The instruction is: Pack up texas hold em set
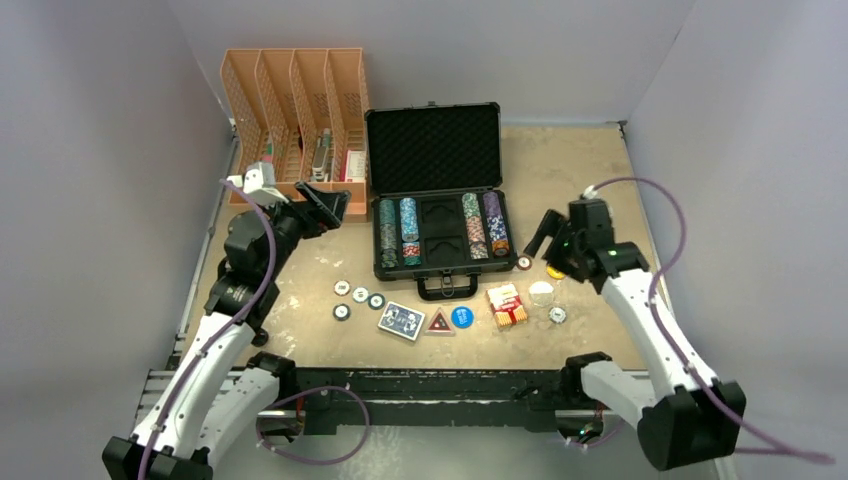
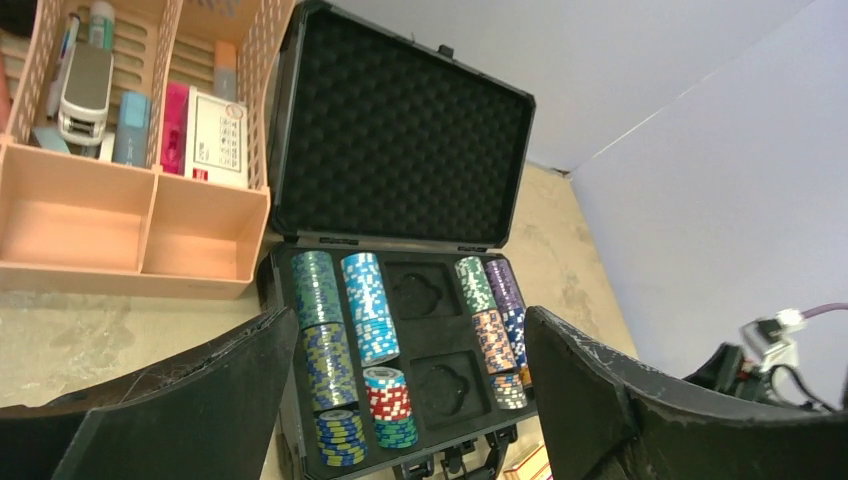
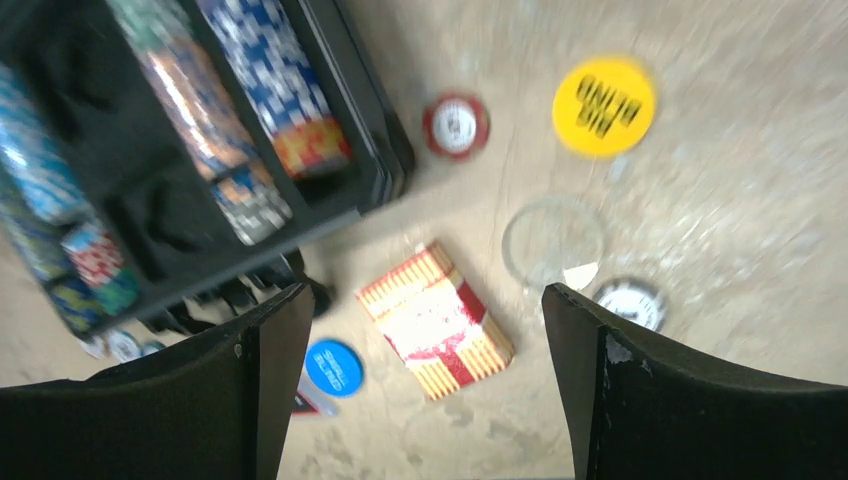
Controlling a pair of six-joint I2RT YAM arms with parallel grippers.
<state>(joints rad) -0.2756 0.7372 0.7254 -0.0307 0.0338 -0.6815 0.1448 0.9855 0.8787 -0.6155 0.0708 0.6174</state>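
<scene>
- Case (image 2: 400,130): black hard shell; lid lined with matt, dimpled foam.
- Chips (image 2: 365,305): smooth, with a faint sheen.
- Organiser (image 2: 90,215): orange plastic, matt, slotted walls.
- Table (image 1: 580,180): tan, rough, blotchy, matt.
- Red deck (image 3: 435,320): printed card box.
- Clear disc (image 3: 552,243): see-through plastic.
- Yellow disc (image 3: 603,106): smooth, matt plastic.

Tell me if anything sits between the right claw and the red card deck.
Nothing visible does. The right claw is open; the red card deck lies uncovered on the table, the clear disc apart beside it.
</scene>
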